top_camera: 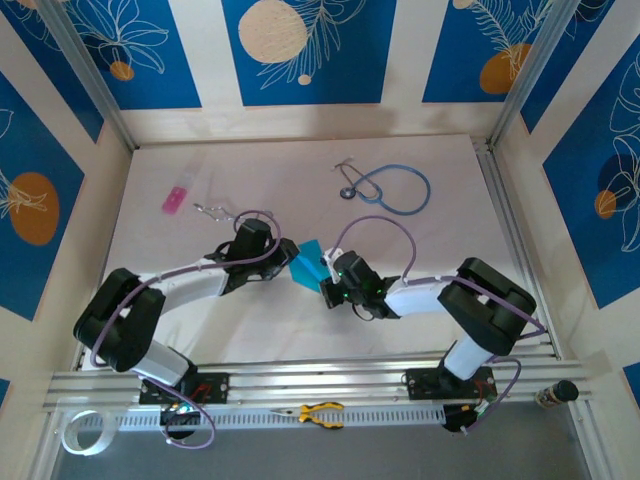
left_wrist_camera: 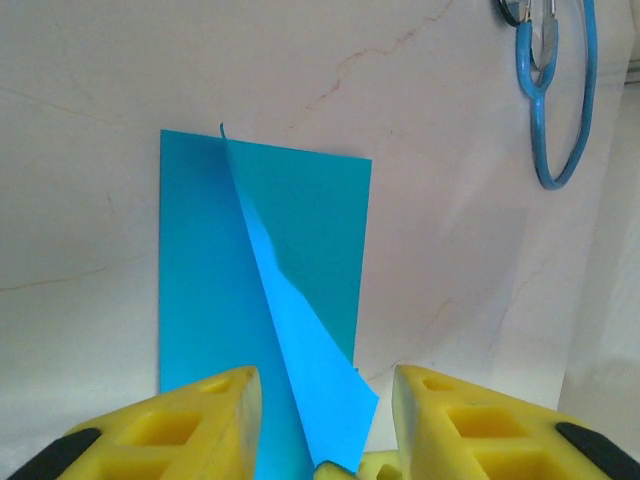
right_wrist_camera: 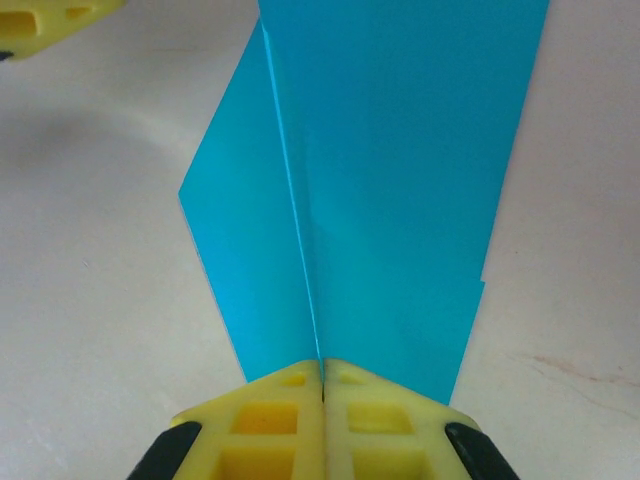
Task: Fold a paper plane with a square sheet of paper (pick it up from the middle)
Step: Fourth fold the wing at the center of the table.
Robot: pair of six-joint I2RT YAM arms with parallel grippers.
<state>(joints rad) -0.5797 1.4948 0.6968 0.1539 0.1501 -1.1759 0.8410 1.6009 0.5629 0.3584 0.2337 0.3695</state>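
Paper [top_camera: 308, 265] of plain cyan-blue is lying folded near the middle of the white table [top_camera: 250, 180], a little toward the arms. From above we are seeing it as a small angular shape between the two grippers.

Through the right wrist camera it is spreading away from us as a broad flat panel. A sharp raised crease is running down its length, and a narrower layer is sticking out on the left. The right gripper [right_wrist_camera: 322, 372] is pinching the near end of that crease, its yellow fingers pressed together with the ridge caught between them.

Through the left wrist camera the paper is showing as a tall rectangle flat on the table, with a paler triangular flap lifting off it and widening toward the lens. The left gripper [left_wrist_camera: 322, 385] is standing released, its yellow fingers [left_wrist_camera: 200, 420] parted on either side of the flap's wide end. Whether either finger is touching it we cannot tell.

Seen from above, the left gripper is meeting the paper from the left and the right gripper from the lower right. Farther back on the right a blue-tubed stethoscope [top_camera: 395, 188] is lying well apart from the paper, and a small pink rectangle [top_camera: 174, 200] is resting toward the far left. Yellow-handled pliers [top_camera: 320, 413] are lying on the rail in front of the arm bases.
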